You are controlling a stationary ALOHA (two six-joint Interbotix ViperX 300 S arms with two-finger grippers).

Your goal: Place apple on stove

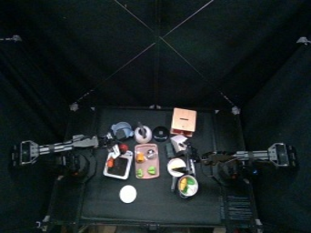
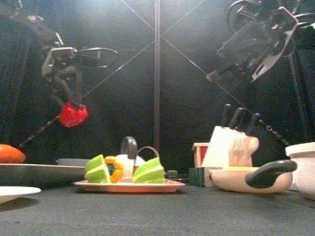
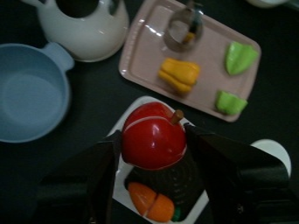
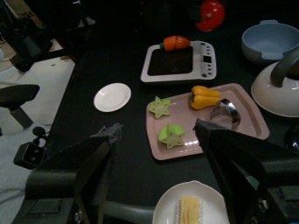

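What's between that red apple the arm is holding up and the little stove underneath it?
Nothing: in the front view the apple hangs in the left gripper over bare air. The left wrist view shows the stove directly beneath.

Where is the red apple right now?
The red apple hangs in the air on the left of the front view, held in the left gripper. In the left wrist view it is above the white stove.
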